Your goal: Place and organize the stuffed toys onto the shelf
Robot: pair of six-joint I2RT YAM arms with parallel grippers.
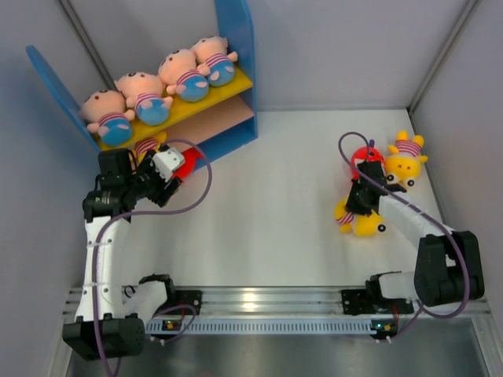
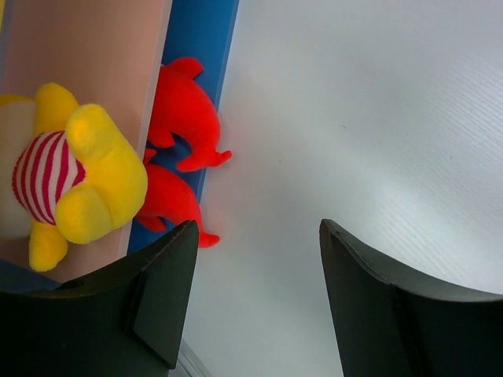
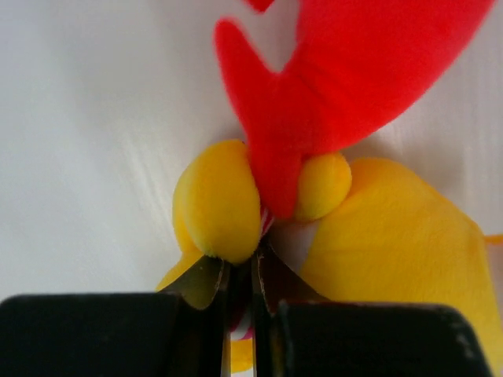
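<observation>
The shelf point(image 1: 236, 47) stands at the back left. Several pink-faced dolls point(image 1: 141, 94) lie in a row on its yellow upper board. A yellow striped toy point(image 2: 86, 181) lies on the tan-pink lower board point(image 2: 94, 55), and two red monsters point(image 2: 185, 118) lie on the blue board below it. My left gripper point(image 2: 259, 228) is open and empty beside them, also seen from above point(image 1: 169, 169). My right gripper point(image 3: 241, 263) is shut on the striped shirt of a yellow toy point(image 3: 220, 196), which shows on the right of the table point(image 1: 355, 222). A red monster point(image 3: 354, 71) lies against it.
Another yellow striped toy point(image 1: 405, 161) lies at the far right by the red monster point(image 1: 365, 153). Grey walls close in the table on the left, back and right. The white table point(image 1: 275, 204) lies between the arms. A metal rail point(image 1: 259, 310) runs along the near edge.
</observation>
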